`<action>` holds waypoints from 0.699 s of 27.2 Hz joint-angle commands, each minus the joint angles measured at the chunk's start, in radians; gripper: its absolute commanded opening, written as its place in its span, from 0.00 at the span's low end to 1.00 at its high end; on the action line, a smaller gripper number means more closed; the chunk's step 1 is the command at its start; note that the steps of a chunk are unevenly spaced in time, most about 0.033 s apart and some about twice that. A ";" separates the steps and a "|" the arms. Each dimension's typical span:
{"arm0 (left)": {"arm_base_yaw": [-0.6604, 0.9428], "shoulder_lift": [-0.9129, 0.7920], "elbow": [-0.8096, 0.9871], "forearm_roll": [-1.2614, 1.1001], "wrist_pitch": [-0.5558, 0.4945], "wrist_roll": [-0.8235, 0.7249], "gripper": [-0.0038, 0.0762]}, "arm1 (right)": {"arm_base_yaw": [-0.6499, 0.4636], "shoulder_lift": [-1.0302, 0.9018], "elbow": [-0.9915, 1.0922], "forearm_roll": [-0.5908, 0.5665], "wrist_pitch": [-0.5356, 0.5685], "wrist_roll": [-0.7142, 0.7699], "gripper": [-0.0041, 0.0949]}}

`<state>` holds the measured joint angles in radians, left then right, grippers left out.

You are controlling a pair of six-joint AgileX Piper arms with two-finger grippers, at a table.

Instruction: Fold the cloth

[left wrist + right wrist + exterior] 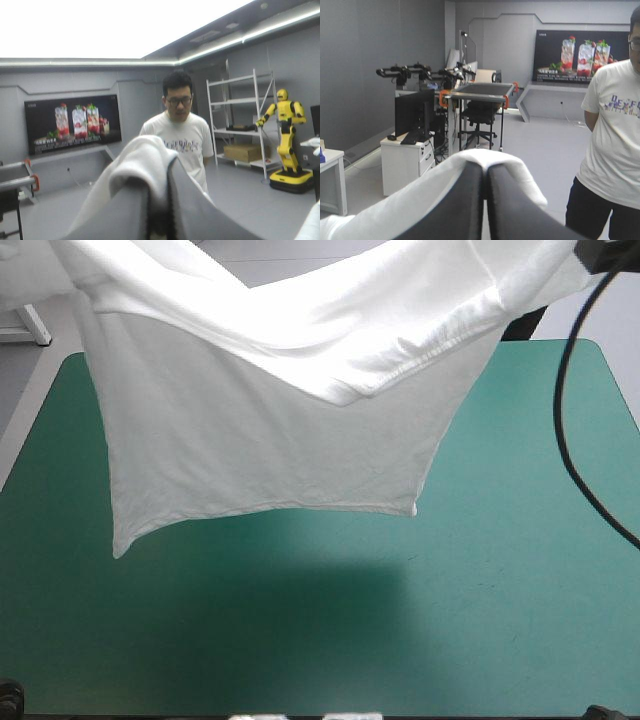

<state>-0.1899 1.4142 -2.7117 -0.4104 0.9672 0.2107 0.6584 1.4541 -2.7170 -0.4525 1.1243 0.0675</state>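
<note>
High view: the T-shirt point(270, 430) hangs stretched above the bench point(500, 590), hem dangling over the bench's far half, not touching the teal-green cover. Up above the bench, the left hand point(159, 187) is pinched together on white fabric, and the right hand point(485, 172) is likewise clamped on it. Looks like the lift-and-spread step; next call is lowering it flat, hem first. Near half of the bench offers open room, though the hem's corner hangs close to the bench's left edge

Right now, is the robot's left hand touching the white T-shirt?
Touching. The left wrist view shows the left hand shut on the T-shirt, with the white cloth pinched inside it and draped over its tip.
</note>
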 commanded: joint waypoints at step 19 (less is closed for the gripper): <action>-0.007 0.261 0.254 0.194 0.164 -0.042 0.04 | -0.220 0.350 -0.028 -0.015 0.124 0.137 0.02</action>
<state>-0.1899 1.6592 -2.4974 -0.2680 1.1772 0.1982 0.5317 1.7690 -2.7356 -0.5350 1.2502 0.1928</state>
